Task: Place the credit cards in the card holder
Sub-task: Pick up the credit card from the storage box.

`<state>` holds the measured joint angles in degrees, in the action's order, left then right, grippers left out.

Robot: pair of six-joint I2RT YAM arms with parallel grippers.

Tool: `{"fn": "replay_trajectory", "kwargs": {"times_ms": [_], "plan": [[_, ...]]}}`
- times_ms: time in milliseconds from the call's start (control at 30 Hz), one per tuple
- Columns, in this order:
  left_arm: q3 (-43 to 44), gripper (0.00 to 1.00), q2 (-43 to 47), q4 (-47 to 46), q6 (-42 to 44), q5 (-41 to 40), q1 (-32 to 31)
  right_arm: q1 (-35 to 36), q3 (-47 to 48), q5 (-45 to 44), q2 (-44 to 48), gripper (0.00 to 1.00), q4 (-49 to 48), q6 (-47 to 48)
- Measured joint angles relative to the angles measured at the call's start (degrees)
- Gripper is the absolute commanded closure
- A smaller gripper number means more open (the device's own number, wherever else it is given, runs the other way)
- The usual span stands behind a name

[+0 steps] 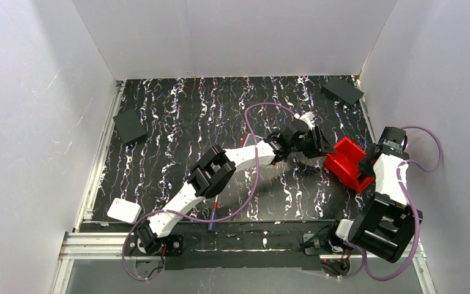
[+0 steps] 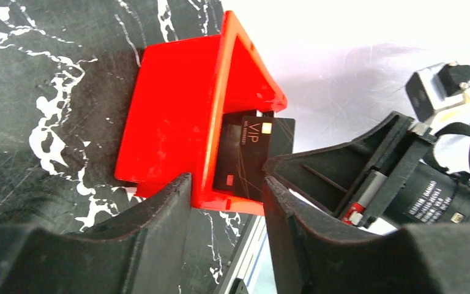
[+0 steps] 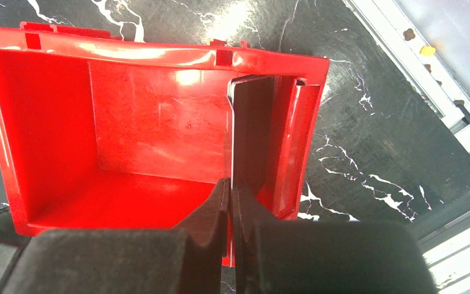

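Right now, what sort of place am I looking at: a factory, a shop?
Most likely a robot test booth in a lab. Plain white walls box in a black marbled tabletop. A left arm and a right arm are bolted to a metal rail at its near edge, working at a red bin.

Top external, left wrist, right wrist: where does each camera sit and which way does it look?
Top external: above and behind the bases, looking down at the table; both arms show, left gripper and right gripper at the red bin.
Left wrist: beside the red bin, facing its outer wall and rim; own fingers show below.
Right wrist: looks into the red bin's mouth; right gripper pinches the black card.
Shared: both wrist views show red bin and black card.
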<state>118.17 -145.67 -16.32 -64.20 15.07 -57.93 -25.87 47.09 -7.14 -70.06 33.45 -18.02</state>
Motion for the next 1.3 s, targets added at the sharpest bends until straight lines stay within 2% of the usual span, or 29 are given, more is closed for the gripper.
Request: {"fn": "replay_trajectory", "kwargs": {"times_ms": [233, 300, 400, 467, 767, 1300], "plan": [[0.0, 0.7, -1.3, 0.1, -2.1, -0.1, 0.3, 0.0, 0.0, 0.0, 0.0, 0.93, 0.1, 0.0], [0.0, 0.77, -1.3, 0.0, -2.5, -0.1, 0.5, 0.0, 0.0, 0.0, 0.0, 0.93, 0.1, 0.0], [0.0, 0.93, -1.3, 0.1, -2.7, 0.0, 0.9, 0.0, 0.0, 0.0, 0.0, 0.93, 0.1, 0.0], [0.0, 0.99, -1.4, 0.0, -2.9, 0.3, 1.1, 0.0, 0.0, 0.0, 0.0, 0.93, 0.1, 0.0], [-1.7, 1.0, -1.7, -4.0, -1.2, 2.0, 2.1, 0.0, 0.0, 0.7, 0.0, 0.92, 0.0, 0.0], [-4.3, 1.0, -1.6, -8.7, -0.5, 5.1, 7.7, 0.5, 0.2, 8.6, -3.1, 0.9, -5.4, -2.9]]}}
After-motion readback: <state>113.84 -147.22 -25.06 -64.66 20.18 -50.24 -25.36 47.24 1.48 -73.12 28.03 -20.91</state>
